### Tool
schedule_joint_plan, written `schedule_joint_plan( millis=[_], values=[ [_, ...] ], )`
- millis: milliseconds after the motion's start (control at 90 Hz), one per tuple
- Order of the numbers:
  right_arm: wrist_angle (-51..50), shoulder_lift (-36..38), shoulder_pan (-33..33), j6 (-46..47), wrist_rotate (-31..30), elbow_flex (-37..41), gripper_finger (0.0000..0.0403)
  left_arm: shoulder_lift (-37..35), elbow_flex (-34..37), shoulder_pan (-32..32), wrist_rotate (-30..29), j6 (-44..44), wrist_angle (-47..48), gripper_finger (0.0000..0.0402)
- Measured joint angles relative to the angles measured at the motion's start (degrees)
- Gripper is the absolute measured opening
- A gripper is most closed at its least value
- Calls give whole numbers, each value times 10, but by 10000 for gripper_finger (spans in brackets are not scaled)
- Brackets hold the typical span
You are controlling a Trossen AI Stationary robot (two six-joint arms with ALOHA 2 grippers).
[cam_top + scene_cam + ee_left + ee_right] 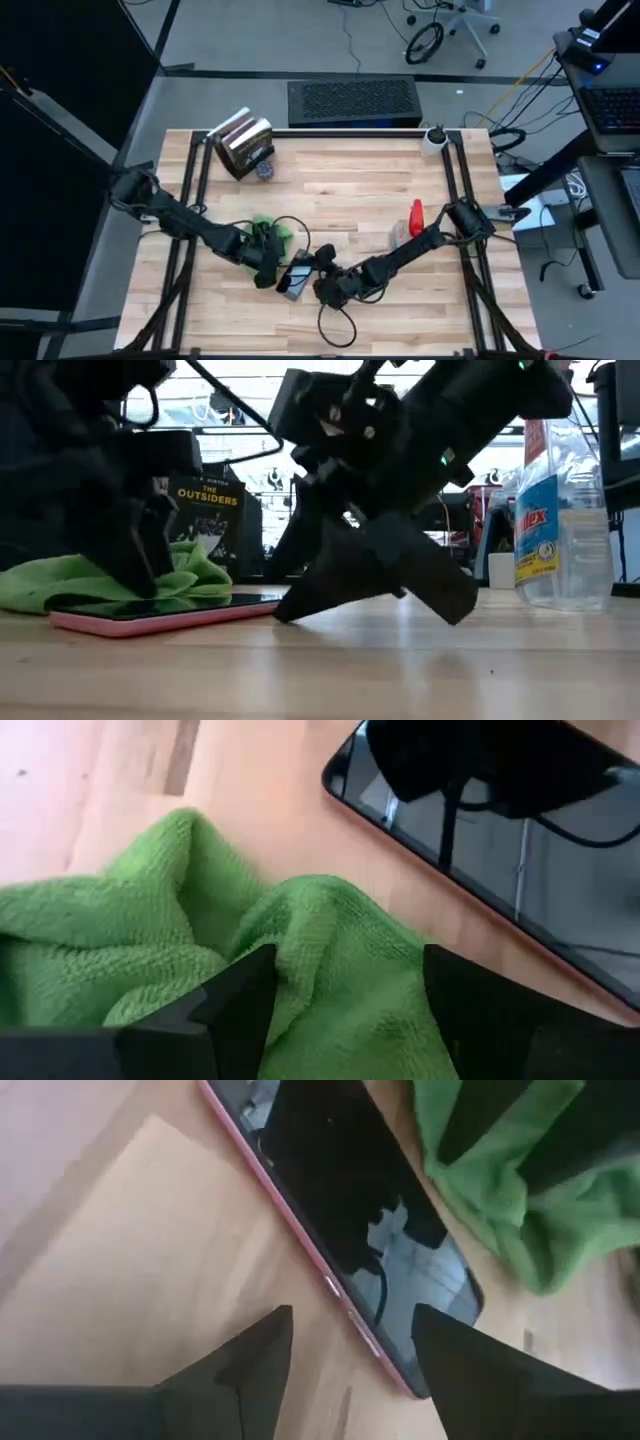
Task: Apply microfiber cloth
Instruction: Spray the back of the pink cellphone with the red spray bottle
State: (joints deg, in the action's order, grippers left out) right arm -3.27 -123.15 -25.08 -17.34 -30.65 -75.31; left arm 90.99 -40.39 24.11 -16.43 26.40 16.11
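The bright green microfiber cloth (272,230) (60,582) lies bunched on the wooden table, its edge beside a black phone in a pink case (295,277) (160,615). My left gripper (350,1010) (265,255) is down on the cloth, with a fold between its fingers. My right gripper (350,1350) (322,287) stands open and slanted over one end of the phone, and the pink edge (340,1295) runs between its fingers. Its tip (290,612) reaches the tabletop by the phone. I cannot tell whether it touches the phone. My left gripper has a raised fold of the cloth (335,935) between its two fingers, several layers thick. The fingers (240,1005) come from above, pointing down. The rest of the cloth lies slack on the table and beside the phone.
A clear spray bottle with a red trigger (412,222) (555,510) stands to the right of the phone. Books (243,145) stand at the far left and a white cup (433,140) at the far right corner. A loose cable (335,325) loops near the front edge.
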Motion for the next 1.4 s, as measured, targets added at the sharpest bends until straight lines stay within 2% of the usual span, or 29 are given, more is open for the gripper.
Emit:
schedule_joint_plan(
  millis=[122,289,511,622,733,900,978,1167,1256,1400],
  values=[
    [17,-11,1,-45,-21,-2,191,32,-2,0,-3,-13,-52,232],
    [23,-17,4,-85,-16,-2,191,56,0,0,-4,-19,-114,232],
    [26,-19,9,-89,-21,-1,179,59,0,0,12,-19,-163,232],
    [30,-19,12,-88,-29,-1,157,60,0,0,42,-27,-191,232],
    [30,-17,11,-88,-37,0,127,59,-1,-1,44,-29,-186,232],
    [18,-3,4,-90,-54,2,50,58,-1,-1,38,-32,-173,232],
    [12,9,-1,-62,-62,2,18,55,-1,0,32,-31,-169,232],
    [-64,62,-11,63,-9,4,16,16,-10,0,10,-25,-89,232],
    [-119,96,-7,160,61,3,16,-14,-20,2,-12,-12,-45,232],
    [-162,127,21,310,213,3,15,-56,-22,8,-34,-13,-24,232]
  ],
)
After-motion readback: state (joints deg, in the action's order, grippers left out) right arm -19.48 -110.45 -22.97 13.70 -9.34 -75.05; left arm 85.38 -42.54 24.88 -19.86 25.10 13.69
